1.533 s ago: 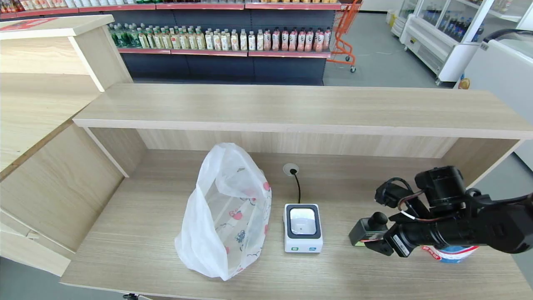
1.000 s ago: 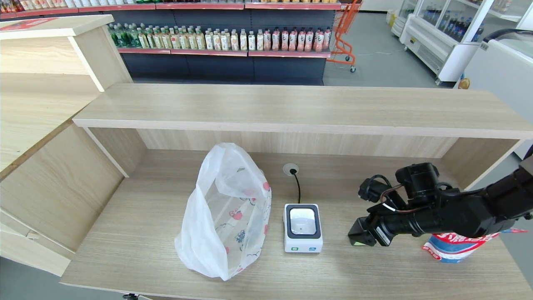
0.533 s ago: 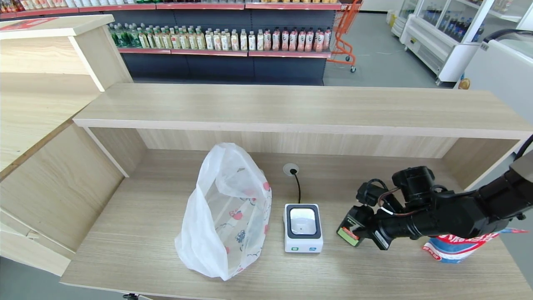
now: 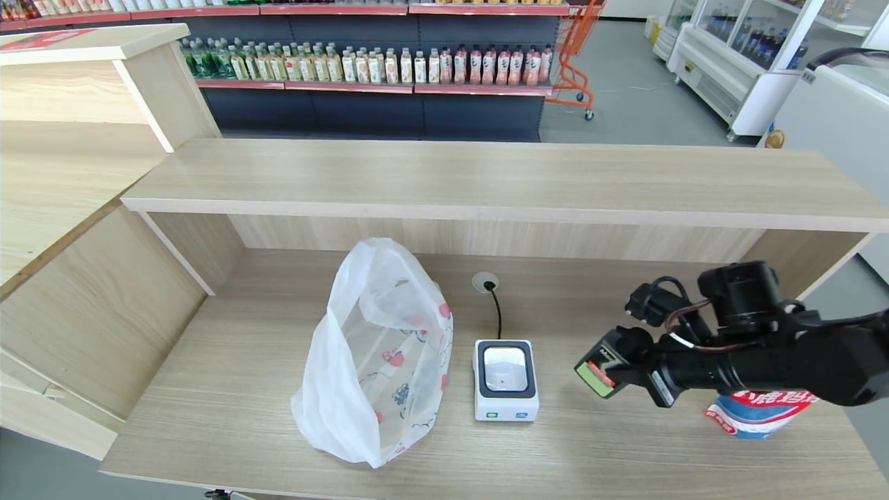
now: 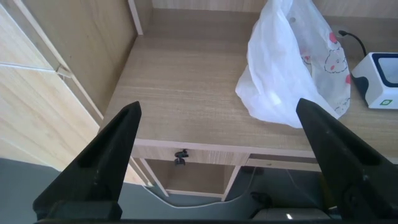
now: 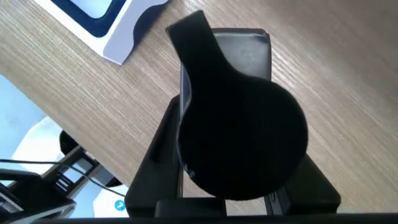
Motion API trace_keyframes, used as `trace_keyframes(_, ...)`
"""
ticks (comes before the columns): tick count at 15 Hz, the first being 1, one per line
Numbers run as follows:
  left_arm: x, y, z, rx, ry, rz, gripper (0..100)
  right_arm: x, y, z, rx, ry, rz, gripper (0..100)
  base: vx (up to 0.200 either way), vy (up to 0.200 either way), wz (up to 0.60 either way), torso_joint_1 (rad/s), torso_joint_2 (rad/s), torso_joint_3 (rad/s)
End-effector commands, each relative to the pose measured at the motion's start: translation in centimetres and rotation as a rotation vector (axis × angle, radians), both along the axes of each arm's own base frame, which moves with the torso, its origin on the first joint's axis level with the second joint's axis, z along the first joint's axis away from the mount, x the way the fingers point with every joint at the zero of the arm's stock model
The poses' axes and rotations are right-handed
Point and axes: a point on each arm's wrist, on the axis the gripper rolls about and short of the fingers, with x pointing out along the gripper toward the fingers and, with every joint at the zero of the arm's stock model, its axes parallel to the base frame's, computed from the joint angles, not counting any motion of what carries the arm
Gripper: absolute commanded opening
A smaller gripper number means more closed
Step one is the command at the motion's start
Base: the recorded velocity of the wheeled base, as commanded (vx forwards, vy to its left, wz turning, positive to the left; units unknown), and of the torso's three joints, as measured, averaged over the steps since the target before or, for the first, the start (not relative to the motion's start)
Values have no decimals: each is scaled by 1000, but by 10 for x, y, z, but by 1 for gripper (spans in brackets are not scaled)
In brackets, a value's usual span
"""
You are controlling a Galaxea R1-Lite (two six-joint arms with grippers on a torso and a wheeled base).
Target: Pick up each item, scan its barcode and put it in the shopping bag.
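Observation:
My right gripper (image 4: 615, 367) is shut on a small dark box (image 4: 599, 371) with a green and red face, held tilted just above the counter to the right of the white barcode scanner (image 4: 505, 378). In the right wrist view the dark box (image 6: 249, 53) sits under one black finger (image 6: 205, 43), with the scanner's corner (image 6: 118, 22) beyond it. The white shopping bag (image 4: 378, 347) stands open left of the scanner. My left gripper (image 5: 217, 115) is open above the counter's front edge, with the bag (image 5: 292, 62) and scanner (image 5: 380, 71) farther off.
A blue, red and white packet (image 4: 753, 413) stands on the counter (image 4: 229, 403) partly under my right arm. A raised wooden ledge (image 4: 486, 180) runs along the back. The scanner's black cable (image 4: 497, 309) leads to a hole in the counter. Bare counter lies left of the bag.
My right gripper shut on the small dark box, then raised it off the counter and tilted its green and red face outward. The bag and scanner stayed put.

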Motion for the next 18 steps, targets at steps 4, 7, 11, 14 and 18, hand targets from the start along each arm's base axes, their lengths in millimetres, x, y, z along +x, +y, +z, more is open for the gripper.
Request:
trace_keyframes(4, 0, 0, 0, 0, 0, 0, 100, -112, -45, 35, -121, -356, -36, 0, 0, 0, 0, 0, 0, 0)
trace_keyframes(7, 0, 0, 0, 0, 0, 0, 100, -116, -43, 42, -271, -491, 119, 0, 0, 0, 0, 0, 0, 0)
trace_keyframes(11, 0, 0, 0, 0, 0, 0, 100, -123, -13, 42, -598, -1071, 989, 0, 0, 0, 0, 0, 0, 0)
trace_keyframes(14, 0, 0, 0, 0, 0, 0, 100, -135, 8, 28, -719, -1308, 1404, 0, 0, 0, 0, 0, 0, 0)
trace_keyframes(18, 0, 0, 0, 0, 0, 0, 100, -142, 9, 36, -868, -1597, 1563, 0, 0, 0, 0, 0, 0, 0)
